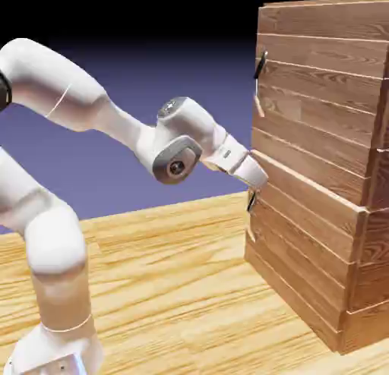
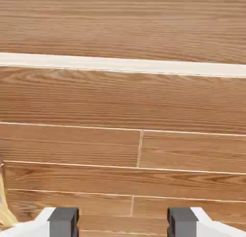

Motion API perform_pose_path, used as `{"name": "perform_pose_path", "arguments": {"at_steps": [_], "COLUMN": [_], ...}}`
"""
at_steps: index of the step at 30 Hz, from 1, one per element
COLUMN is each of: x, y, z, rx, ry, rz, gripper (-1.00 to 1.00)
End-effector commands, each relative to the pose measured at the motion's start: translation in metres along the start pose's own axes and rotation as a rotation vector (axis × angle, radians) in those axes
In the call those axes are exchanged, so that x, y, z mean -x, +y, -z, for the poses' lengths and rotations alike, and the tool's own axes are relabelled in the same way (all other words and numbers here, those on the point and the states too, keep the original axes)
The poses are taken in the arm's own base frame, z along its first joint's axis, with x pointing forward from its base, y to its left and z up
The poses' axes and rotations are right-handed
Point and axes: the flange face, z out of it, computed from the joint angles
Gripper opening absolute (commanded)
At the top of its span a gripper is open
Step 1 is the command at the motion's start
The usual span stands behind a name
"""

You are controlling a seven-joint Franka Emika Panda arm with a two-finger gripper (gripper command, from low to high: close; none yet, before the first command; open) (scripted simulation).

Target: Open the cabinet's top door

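Cabinet [image 1: 323, 168], right of tabletop [image 1: 167, 290]; top door [image 1: 315, 100] shut, its dark handle [image 1: 259, 68] well above the released, empty pincer [image 1: 257, 176] facing lower planks; risk: closing here likely misses the handle, or catches the lower door's.

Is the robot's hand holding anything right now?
No, nothing. The end effector is open, its fingertips apart with only the cabinet wood showing between them. The top door's handle is untouched.

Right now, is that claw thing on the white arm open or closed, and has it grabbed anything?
Gripper: open, holding nothing; only the reddish-brown plank cabinet shows between its grey fingertips.
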Motion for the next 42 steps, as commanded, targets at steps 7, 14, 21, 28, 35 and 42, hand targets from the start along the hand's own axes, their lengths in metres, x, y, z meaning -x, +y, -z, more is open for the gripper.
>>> {"name": "perform_pose_path", "arguments": {"at_steps": [7,14,21,28,35,42], "x": [-0.009,0.0,0.025,0.003,0.007,0.01], "y": [-0.06,-0.113,-0.154,-0.177,-0.165,-0.154], "z": [0.026,0.049,0.064,0.026,0.04,0.053], "rx": [-0.153,-0.296,-0.422,-0.434,-0.467,-0.498], "ry": [0.191,0.36,0.505,0.518,0.486,0.458], "rz": [-0.009,-0.025,-0.057,-0.062,-0.045,-0.033], "gripper": [0.0,0.0,0.0,0.0,-1.0,-1.0]}}
